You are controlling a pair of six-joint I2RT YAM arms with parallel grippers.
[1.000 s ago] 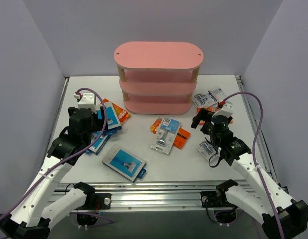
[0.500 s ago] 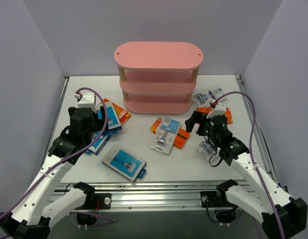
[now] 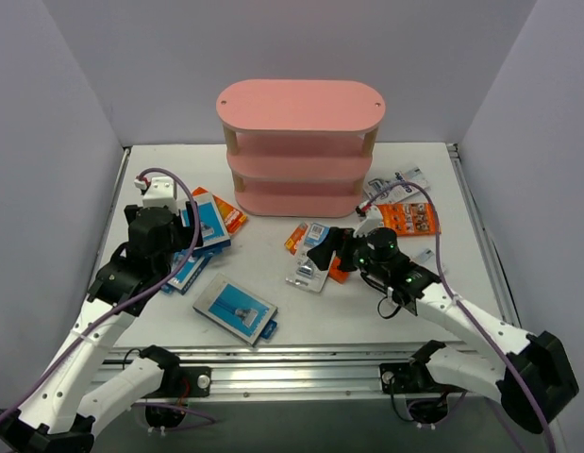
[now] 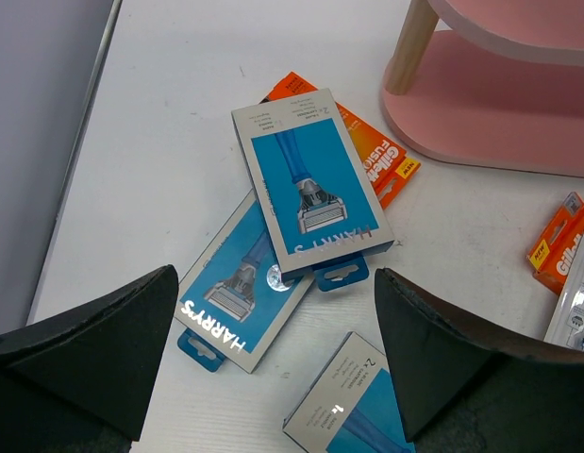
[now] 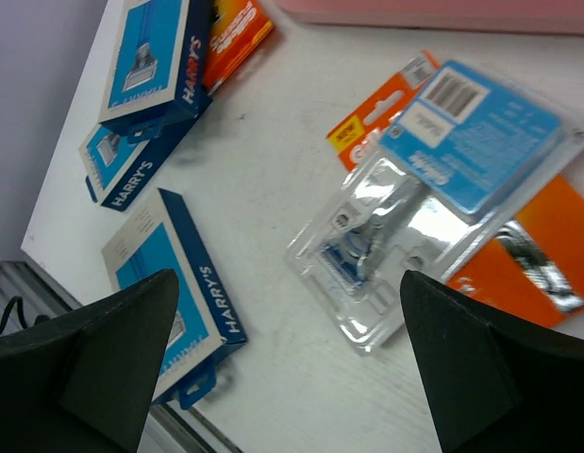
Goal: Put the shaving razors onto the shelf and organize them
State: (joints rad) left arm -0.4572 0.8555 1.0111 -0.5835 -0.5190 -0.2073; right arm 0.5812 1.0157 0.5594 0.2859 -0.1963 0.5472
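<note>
The pink shelf (image 3: 299, 142) stands at the back middle with bare boards. Shaving razors lie loose on the table. Two blue boxes (image 4: 310, 184) (image 4: 240, 293) overlap on an orange card (image 4: 381, 160), and a third blue box (image 3: 237, 307) lies nearer the front. My left gripper (image 3: 190, 225) hovers open above the overlapping boxes, its fingers (image 4: 93, 349) empty. A clear blister pack (image 5: 433, 189) lies on two orange cards (image 5: 527, 255) mid-table. My right gripper (image 3: 327, 250) hangs open just beside and above it, holding nothing.
More packs lie at the right: blister packs (image 3: 395, 181) beside the shelf's right end and an orange card (image 3: 409, 217). A pale shelf post (image 4: 409, 47) stands near the left boxes. Purple walls close in three sides; a metal rail (image 3: 292, 363) runs along the front edge.
My right arm has swung left from the right side of the table to the middle blister pack. The left arm has barely shifted. Both grippers stay open.
</note>
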